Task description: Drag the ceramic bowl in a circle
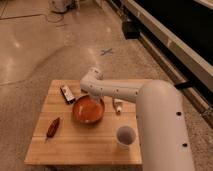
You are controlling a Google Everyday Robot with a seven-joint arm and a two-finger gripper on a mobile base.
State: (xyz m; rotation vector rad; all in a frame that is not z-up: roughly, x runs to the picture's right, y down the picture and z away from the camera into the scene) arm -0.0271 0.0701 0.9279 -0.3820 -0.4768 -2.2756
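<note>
The ceramic bowl, wide, shallow and orange-red with a darker rim, sits on the wooden table a little left of its middle. My gripper is at the end of the white arm, which reaches in from the right. It points down onto the bowl's far rim, and the wrist housing hides most of it.
A small pale cup stands at the front right, close to my arm. A red pepper-like item lies at the front left. A dark rectangular item lies at the back left. A small white object lies right of the bowl.
</note>
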